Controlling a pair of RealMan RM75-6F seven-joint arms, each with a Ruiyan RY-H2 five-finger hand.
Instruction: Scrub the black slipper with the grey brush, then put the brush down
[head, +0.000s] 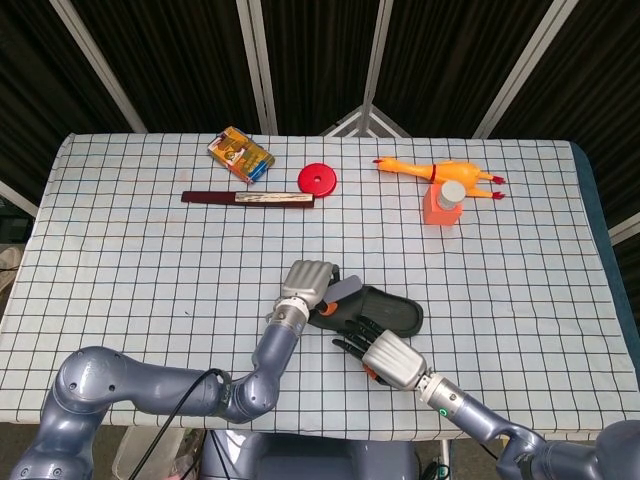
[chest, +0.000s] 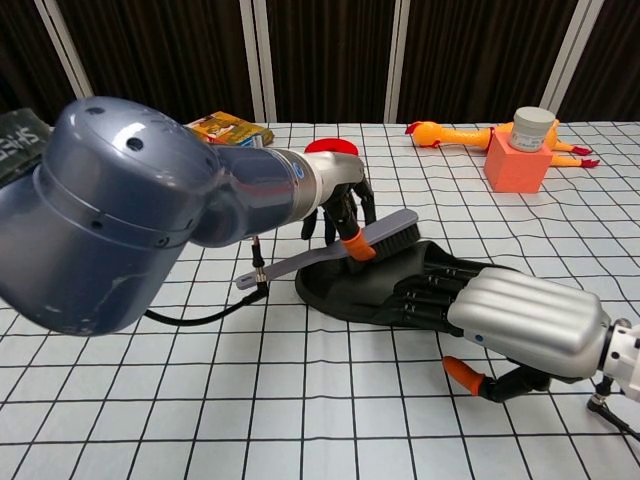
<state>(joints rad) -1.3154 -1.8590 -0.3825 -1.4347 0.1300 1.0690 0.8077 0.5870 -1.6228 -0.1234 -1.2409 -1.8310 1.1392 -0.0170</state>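
The black slipper (chest: 352, 287) (head: 395, 309) lies on the checked table a little in front of the middle. My left hand (chest: 340, 208) (head: 308, 282) grips the grey brush (chest: 340, 247), whose bristles rest on the slipper's left half and whose handle points left and down. In the head view only the brush's end (head: 345, 289) shows beside the hand. My right hand (chest: 505, 315) (head: 384, 355) lies at the slipper's front side, fingers pressing on its top and holding it down.
At the back stand a snack box (head: 240, 154), a red disc (head: 317, 179), a dark flat stick (head: 247, 199), a rubber chicken (head: 437, 172) and an orange block with a grey-capped jar (head: 443, 205). My left forearm (chest: 150, 220) fills the left foreground in the chest view.
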